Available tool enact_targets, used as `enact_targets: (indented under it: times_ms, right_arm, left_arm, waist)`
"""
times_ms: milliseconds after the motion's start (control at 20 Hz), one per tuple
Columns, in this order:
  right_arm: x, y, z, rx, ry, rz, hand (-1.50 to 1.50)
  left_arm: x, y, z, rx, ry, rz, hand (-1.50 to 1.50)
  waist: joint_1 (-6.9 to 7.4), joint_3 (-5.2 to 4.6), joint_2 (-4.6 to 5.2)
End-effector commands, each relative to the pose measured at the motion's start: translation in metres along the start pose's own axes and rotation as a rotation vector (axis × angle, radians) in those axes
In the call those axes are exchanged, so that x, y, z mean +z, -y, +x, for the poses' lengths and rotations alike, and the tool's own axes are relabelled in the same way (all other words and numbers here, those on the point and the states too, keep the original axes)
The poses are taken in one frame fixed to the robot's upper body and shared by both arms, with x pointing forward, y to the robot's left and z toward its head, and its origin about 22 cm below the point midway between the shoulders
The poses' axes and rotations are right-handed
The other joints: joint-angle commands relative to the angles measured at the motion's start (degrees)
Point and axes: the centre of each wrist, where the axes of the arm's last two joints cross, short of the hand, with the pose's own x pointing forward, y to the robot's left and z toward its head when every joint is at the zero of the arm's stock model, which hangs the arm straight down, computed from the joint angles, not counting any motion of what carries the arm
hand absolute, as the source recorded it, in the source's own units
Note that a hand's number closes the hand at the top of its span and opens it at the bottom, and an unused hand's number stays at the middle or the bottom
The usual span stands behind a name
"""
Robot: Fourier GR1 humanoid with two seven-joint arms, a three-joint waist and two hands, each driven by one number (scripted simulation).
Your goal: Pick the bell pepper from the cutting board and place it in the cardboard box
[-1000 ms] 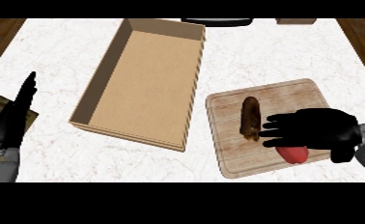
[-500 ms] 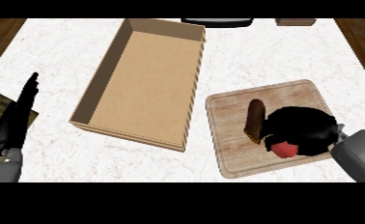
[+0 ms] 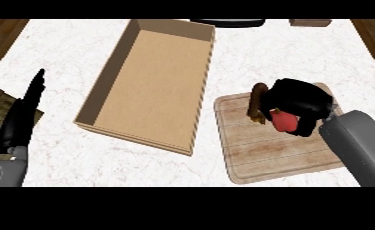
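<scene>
My right hand (image 3: 299, 101) hangs over the wooden cutting board (image 3: 271, 149) at the right, its fingers curled round the red bell pepper (image 3: 285, 121), of which only a part shows under the palm. A long brown object (image 3: 256, 102) sticks out beside the hand on its left, above the board's upper left part; I cannot tell whether the fingers touch it. The cardboard box (image 3: 149, 80) lies open left of the board, its inside bare. At the left edge my left hand (image 3: 23, 117) rests open, fingers up.
A dark object (image 3: 228, 22) and a small brown one (image 3: 310, 22) sit at the counter's far edge. White marble counter (image 3: 66, 50) surrounds the box and board. Wooden edges show at the far left and right corners.
My right hand has shut round the bell pepper and moved up the board toward its far edge, carrying the pepper. The brown object has shifted up with it. The left hand has stayed still.
</scene>
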Motion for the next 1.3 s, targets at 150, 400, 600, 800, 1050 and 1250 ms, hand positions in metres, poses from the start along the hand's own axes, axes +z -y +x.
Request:
enact_targets:
  times_ms: [150, 400, 600, 800, 1050, 1250]
  right_arm:
    - [-0.018, 0.043, -0.048, -0.052, -0.393, -0.239, 1.50]
    - [-0.044, 0.105, -0.053, -0.014, -0.346, -0.409, 1.50]
    - [-0.039, 0.132, -0.050, 0.008, -0.157, -0.587, 1.50]
    - [-0.080, 0.154, -0.033, -0.046, -0.064, -0.587, 1.50]
    - [-0.118, 0.164, -0.005, -0.168, -0.011, -0.534, 1.50]
    - [-0.147, 0.187, 0.013, -0.280, 0.022, -0.539, 1.50]
  left_arm:
    - [0.004, 0.018, 0.005, 0.014, 0.026, -0.037, 0.00]
    - [0.001, 0.004, -0.001, -0.007, 0.017, -0.006, 0.00]
    - [-0.004, 0.007, 0.002, 0.013, -0.003, 0.008, 0.00]
    - [-0.009, -0.001, -0.002, 0.009, -0.026, 0.003, 0.00]
    - [0.015, -0.001, -0.008, -0.010, -0.009, 0.021, 0.00]
    - [0.007, -0.005, 0.006, 0.001, 0.009, 0.016, 0.00]
  waist:
    - [2.10, 0.23, 0.72]
    - [0.94, 0.16, 0.24]
    - [0.06, 0.17, 0.05]
    - [-0.28, 0.10, -0.02]
    - [-0.51, 0.10, -0.49]
    - [-0.21, 0.11, -0.28]
